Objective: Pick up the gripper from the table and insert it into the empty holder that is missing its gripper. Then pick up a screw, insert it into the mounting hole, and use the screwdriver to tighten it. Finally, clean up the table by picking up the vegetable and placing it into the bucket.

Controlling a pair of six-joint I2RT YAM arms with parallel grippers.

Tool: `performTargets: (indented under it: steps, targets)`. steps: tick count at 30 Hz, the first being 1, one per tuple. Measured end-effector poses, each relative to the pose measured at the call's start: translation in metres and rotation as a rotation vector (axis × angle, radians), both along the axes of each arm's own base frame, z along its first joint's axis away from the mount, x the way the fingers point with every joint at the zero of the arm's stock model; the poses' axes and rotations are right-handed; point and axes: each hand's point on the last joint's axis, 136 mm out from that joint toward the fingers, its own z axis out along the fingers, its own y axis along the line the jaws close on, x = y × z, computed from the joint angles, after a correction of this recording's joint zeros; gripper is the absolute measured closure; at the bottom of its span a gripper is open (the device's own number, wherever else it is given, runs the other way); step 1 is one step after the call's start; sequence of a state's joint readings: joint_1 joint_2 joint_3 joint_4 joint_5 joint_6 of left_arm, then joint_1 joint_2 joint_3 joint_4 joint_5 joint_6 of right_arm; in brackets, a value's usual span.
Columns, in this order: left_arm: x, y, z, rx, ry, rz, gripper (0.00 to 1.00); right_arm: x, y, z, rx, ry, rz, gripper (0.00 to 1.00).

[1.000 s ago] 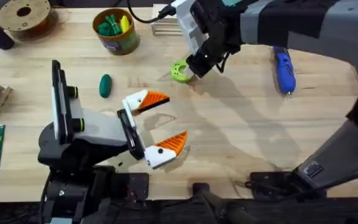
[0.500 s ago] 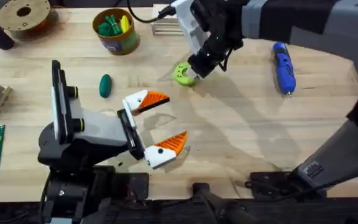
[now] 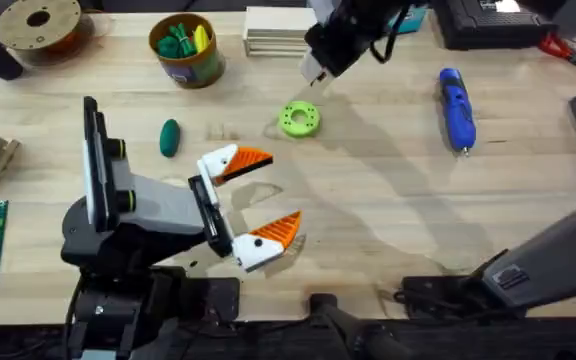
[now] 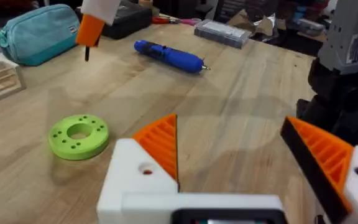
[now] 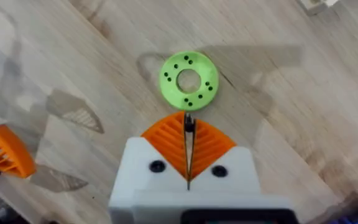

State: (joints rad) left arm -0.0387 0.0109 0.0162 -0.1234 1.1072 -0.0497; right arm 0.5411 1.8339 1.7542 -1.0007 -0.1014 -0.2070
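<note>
My right gripper [image 3: 315,70] hovers over the far middle of the table [image 3: 388,200], shut on a thin dark screw [image 5: 189,124]. The screw [image 4: 86,55] hangs below the right gripper's [image 4: 91,31] orange pads. My left gripper [image 3: 282,188] stands open near the front; both white holders carry orange wedge tips. One holder [image 4: 135,180] shows a round mounting hole [image 4: 146,169]. The dark green vegetable [image 3: 169,137] lies left of it. The blue screwdriver [image 3: 456,108] lies at the right. The olive bucket [image 3: 185,48] stands at the back left.
A bright green ring disc [image 3: 299,119] lies just below the right gripper. A brown spool [image 3: 38,25] sits at the far left corner, stacked wood strips [image 3: 278,30] and a black case [image 3: 493,20] at the back. A teal pouch [image 4: 39,31] lies beyond.
The right gripper has lifted off the green ring disc and drawn back toward the table's far edge with the screw. The left arm has not moved.
</note>
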Motion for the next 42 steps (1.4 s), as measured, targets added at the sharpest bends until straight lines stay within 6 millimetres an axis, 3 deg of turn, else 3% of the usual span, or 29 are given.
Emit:
performTargets:
  steps: [12, 17, 27, 35, 42]
  targets:
    - [0.000, 0.000, 0.000, 0.000, 0.000, 0.000, 0.015, -0.021, -0.008, 0.065, -0.002, 0.009, 0.005, 0.996]
    - [0.000, 0.000, 0.000, 0.000, 0.000, 0.000, 0.015, -0.040, -0.002, 0.080, 0.004, 0.037, -0.006, 0.996]
    - [0.000, 0.000, 0.000, 0.000, 0.000, 0.000, 0.015, -0.078, 0.024, 0.087, 0.003, 0.093, 0.018, 0.996]
    - [0.000, 0.000, 0.000, 0.000, 0.000, 0.000, 0.015, -0.095, 0.032, 0.088, -0.009, 0.115, 0.053, 0.996]
    - [0.000, 0.000, 0.000, 0.000, 0.000, 0.000, 0.014, -0.104, 0.038, 0.108, 0.051, 0.119, 0.067, 0.996]
